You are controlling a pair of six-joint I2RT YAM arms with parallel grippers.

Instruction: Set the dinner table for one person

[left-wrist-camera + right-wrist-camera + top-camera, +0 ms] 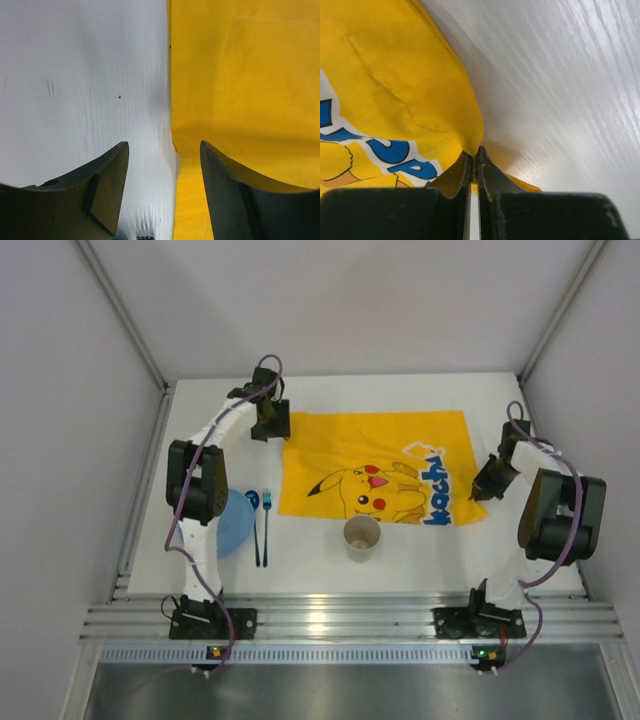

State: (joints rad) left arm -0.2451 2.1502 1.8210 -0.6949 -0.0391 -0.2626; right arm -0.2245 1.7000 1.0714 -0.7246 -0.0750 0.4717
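Note:
A yellow Pikachu-print cloth mat [375,465] lies spread on the white dinner table [330,390]. My left gripper [270,426] is open at the mat's far left corner, its jaws straddling the mat's edge [172,150] without gripping it. My right gripper [484,487] is shut on the mat's near right corner, pinching the yellow fabric [470,135] between its fingers. A paper cup [361,537] stands upright just in front of the mat. A blue plate [233,522] lies at the left, partly under my left arm, with a blue fork and spoon [260,525] to its right.
Grey panels wall in the table on the left, back and right. A silver aluminium rail [340,620] runs along the near edge, where both arm bases are bolted.

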